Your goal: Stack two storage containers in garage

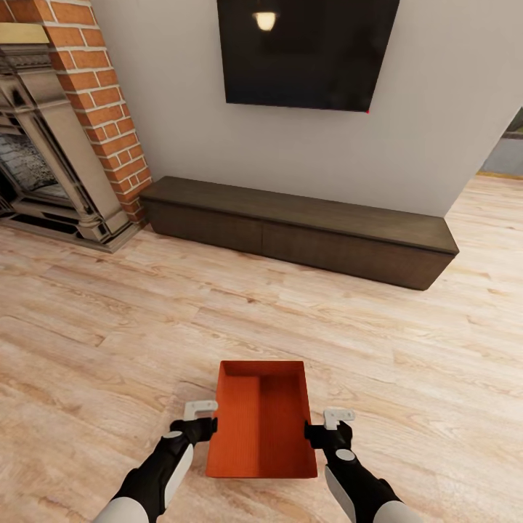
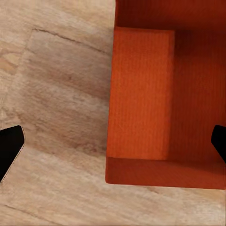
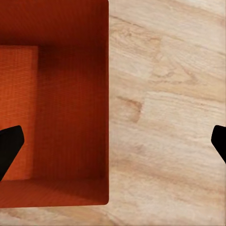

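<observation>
Fingers first: on the left gripper [image 1: 205,415] one dark fingertip [image 2: 9,148] hangs over bare planks and the other sits over the bin's inside, so the fingers are spread wide astride the left long wall with nothing clamped. The right gripper [image 1: 328,423] mirrors it, one fingertip [image 3: 9,146] over the orange interior, its partner out over the wood floor [image 1: 109,334], again wide apart and gripping nothing. Between them lies the storage container [image 1: 261,421], open-topped and ribbed, flat on the living-room planks just ahead of the robot, well short of the long dark bench [image 1: 298,229] under the TV [image 1: 309,51], with the brick fireplace [image 1: 102,109] off to the left. This looks like the set-up for a two-handed pickup. To do it well, I'd say both sets of fingers should drop evenly until each wall sits deep between them, close together, then lift level so the bin doesn't tip or slip out of one side. The grips sit towards the near half of the bin, so the far end may sag. Both forearms reach forward and low, roughly symmetrical, wrists turned so the cameras look straight down, each hand just beside its wall.
</observation>
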{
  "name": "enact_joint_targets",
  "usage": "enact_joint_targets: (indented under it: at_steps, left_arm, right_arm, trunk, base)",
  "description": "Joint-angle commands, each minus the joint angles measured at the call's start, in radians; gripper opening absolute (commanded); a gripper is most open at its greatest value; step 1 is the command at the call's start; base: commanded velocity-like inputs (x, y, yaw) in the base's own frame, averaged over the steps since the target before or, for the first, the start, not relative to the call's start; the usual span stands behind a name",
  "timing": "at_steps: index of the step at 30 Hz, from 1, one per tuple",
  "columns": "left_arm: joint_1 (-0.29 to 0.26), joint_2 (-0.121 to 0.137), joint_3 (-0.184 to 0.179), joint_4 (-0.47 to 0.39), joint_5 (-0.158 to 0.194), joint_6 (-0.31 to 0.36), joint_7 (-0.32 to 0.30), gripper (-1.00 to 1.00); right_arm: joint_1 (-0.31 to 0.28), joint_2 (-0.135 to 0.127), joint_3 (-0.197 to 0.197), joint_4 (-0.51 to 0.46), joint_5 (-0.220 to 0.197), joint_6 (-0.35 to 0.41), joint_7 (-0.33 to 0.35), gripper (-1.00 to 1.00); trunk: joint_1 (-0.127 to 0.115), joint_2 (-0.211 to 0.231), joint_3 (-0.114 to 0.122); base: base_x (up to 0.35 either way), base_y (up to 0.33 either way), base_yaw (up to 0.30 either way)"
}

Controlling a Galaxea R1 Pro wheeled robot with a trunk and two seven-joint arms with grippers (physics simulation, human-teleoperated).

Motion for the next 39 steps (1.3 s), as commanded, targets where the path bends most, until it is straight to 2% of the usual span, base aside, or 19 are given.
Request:
enact_joint_targets:
  at_steps: [1,8,16,28,39]
  left_arm:
    - [0.0,0.0,0.0,-0.004,0.003,0.006,0.009,1.0]
    - [0.0,-0.002,0.007,-0.015,0.007,0.005,0.077,1.0]
    - [0.0,-0.001,0.007,-0.016,0.005,0.006,0.085,1.0]
    - [0.0,-0.002,0.008,-0.014,0.005,0.007,0.086,1.0]
    - [0.0,-0.003,0.001,0.005,0.003,0.007,0.086,1.0]
  right_arm:
    - [-0.001,0.0,0.008,0.001,-0.008,-0.003,-0.006,1.0]
    - [-0.001,0.003,0.009,0.002,-0.01,-0.002,-0.006,1.0]
    - [-0.001,-0.001,0.008,0.001,-0.009,-0.008,-0.006,1.0]
    - [-0.001,0.0,0.005,0.006,-0.015,-0.007,0.004,1.0]
    - [-0.001,0.004,0.004,0.077,-0.016,-0.011,0.007,1.0]
  trunk:
    - [0.0,0.0,-0.001]
    - [0.0,0.0,-0.001]
    - [0.0,0.0,-0.001]
    - [0.046,-0.084,-0.038]
    - [0.088,-0.161,-0.073]
  base:
    - [0.0,0.0,0.0]
    - [0.0,0.0,0.0]
    - [0.0,0.0,0.0]
    - [0.0,0.0,0.0]
    - [0.0,0.0,0.0]
